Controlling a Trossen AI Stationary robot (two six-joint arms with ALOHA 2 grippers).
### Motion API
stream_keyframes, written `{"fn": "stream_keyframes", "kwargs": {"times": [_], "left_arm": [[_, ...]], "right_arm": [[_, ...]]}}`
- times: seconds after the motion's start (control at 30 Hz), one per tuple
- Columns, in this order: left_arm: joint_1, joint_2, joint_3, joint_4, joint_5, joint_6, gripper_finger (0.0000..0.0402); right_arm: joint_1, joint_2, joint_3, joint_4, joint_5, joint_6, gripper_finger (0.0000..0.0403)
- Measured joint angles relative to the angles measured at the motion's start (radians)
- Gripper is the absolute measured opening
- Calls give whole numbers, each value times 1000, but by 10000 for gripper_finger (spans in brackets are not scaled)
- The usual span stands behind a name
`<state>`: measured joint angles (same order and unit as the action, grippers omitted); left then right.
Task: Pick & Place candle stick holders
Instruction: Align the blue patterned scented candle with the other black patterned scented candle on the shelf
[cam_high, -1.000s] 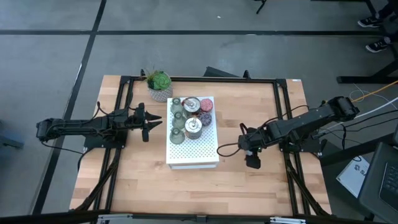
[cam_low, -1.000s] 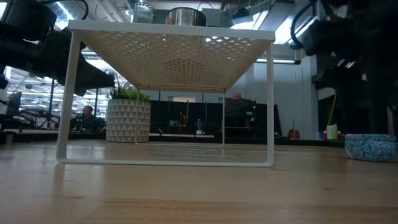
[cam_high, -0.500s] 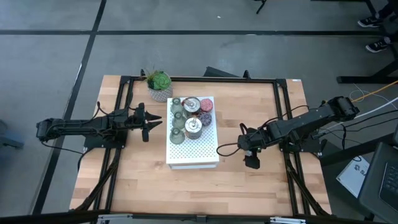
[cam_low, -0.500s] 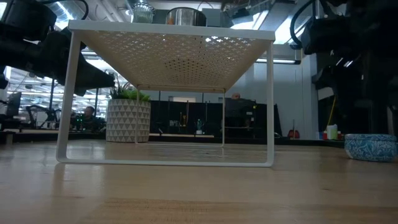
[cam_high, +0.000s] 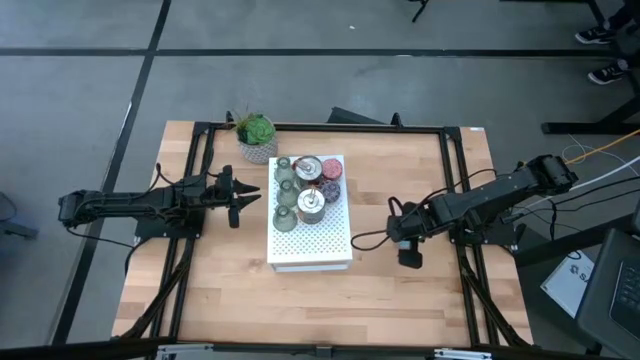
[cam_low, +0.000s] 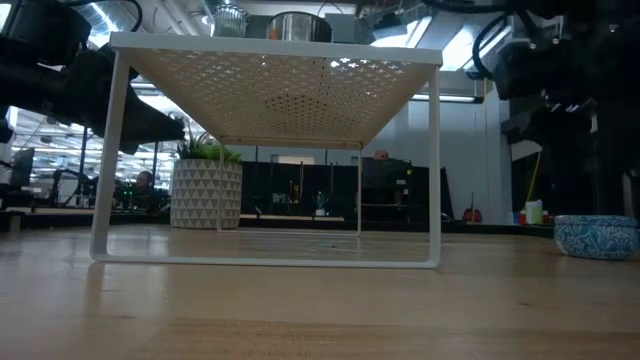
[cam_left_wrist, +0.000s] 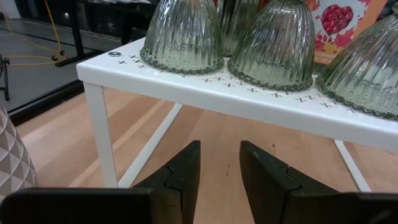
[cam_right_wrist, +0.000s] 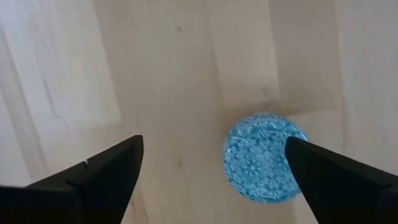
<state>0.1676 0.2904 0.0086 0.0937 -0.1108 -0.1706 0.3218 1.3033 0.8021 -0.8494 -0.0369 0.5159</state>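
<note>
The counter (cam_high: 400, 310) carries a white perforated box (cam_high: 310, 235) near its middle, closer to the far edge, with a potted plant (cam_high: 257, 136) just off the box's far-left corner. Most of the candle stick holders (cam_high: 305, 185) are crowded on the far half of the box top: olive-green ribbed glass ones along the left side, silvery metal ones in the middle, pink and purple toward the right. The blue holder (cam_right_wrist: 264, 157) sits alone on the bare wood right of the box, toward the right edge, under the right tool (cam_high: 408, 259). That tool points down with its fingers released and spread wide, the right-hand one over the edge of the blue holder and not touching it. The left tool (cam_left_wrist: 219, 169) waits level at the box's left side, its fingers parted and empty, facing the green glass holders. The step in hand looks like a release or a grasp of the blue holder; either way the right tool should travel straight up, or down only once centred over the holder, fingers kept clear of the rim so the holder is not nudged sideways.
</note>
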Motion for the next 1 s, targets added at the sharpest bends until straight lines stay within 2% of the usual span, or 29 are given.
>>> {"fn": "stream_keyframes", "kwargs": {"times": [0.17,0.3,0.4,0.57,0.8,1.0], "left_arm": [[0,0,0,0,0,0,107],[0,0,0,0,0,0,107],[0,0,0,0,0,0,107],[0,0,0,0,0,0,107],[0,0,0,0,0,0,107],[0,0,0,0,0,0,107]], "right_arm": [[15,0,-2,-64,18,-44,398],[49,-4,-57,-42,85,-104,399],[71,-15,-102,26,105,-107,400],[80,-37,-127,41,184,-92,400],[79,-42,-129,54,189,-89,400],[78,-40,-208,147,191,-79,400]]}}
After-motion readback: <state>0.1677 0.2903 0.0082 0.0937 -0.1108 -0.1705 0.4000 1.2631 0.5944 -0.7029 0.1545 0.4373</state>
